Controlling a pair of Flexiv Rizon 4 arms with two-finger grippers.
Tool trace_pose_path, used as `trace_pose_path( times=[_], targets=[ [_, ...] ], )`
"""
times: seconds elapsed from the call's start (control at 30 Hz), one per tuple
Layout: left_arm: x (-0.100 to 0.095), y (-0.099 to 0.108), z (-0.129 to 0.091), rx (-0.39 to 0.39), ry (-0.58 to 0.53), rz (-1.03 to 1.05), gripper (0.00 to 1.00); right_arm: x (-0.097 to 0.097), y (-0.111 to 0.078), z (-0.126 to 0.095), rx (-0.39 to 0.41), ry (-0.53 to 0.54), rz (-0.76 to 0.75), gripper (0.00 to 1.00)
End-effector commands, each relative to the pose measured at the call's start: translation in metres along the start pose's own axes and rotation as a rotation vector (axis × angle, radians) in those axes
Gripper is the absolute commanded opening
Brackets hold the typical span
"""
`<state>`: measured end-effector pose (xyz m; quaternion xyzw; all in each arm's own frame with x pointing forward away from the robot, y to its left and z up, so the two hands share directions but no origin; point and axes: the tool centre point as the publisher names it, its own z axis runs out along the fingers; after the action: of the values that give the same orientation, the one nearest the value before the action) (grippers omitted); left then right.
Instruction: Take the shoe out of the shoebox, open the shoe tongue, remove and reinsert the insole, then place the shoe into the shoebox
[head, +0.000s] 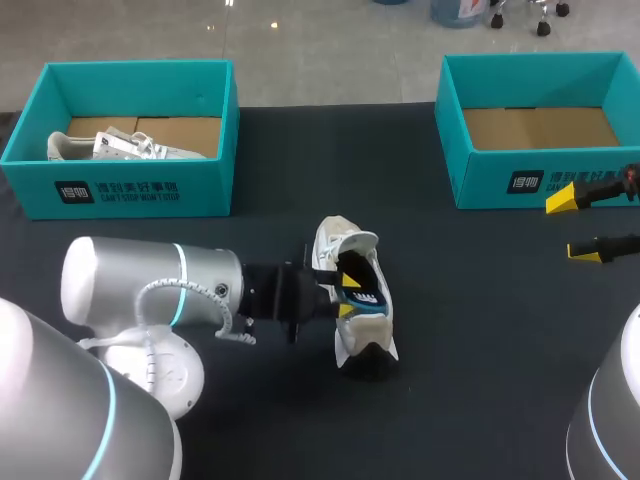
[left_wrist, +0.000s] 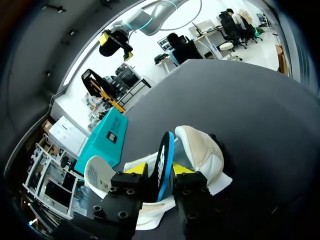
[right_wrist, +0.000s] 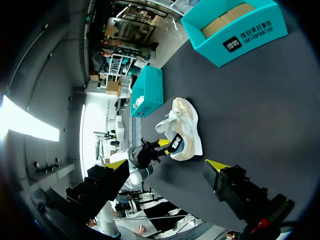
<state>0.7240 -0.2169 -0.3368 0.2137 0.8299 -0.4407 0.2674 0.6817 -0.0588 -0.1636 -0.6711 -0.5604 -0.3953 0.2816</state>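
Insole (left_wrist: 163, 161) stands pinched in the left claw (left_wrist: 159, 170), likely for pulling from the shoe (left_wrist: 200, 150). Right claw (head: 572, 224) gapes empty.

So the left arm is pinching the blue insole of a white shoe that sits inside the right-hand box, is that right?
Not quite. The left gripper does pinch the blue insole, but the white shoe lies out on the black table, not inside the right-hand box. The head view shows this plainly.
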Motion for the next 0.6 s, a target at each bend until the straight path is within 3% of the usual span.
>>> trace_pose_path(
  times=[0.03,0.4,0.6],
  targets=[
    [-0.002,-0.004,-0.008,-0.005,0.004,0.008,0.25,0.000,0.000,0.000,0.000,-0.003,0.002,1.00],
    [-0.004,-0.007,-0.012,-0.001,0.005,0.026,0.16,0.000,0.000,0.000,0.000,-0.003,0.002,1.00],
    [-0.005,-0.010,-0.018,-0.003,0.013,0.041,0.16,0.000,0.000,0.000,0.000,-0.003,0.002,1.00]
  ],
)
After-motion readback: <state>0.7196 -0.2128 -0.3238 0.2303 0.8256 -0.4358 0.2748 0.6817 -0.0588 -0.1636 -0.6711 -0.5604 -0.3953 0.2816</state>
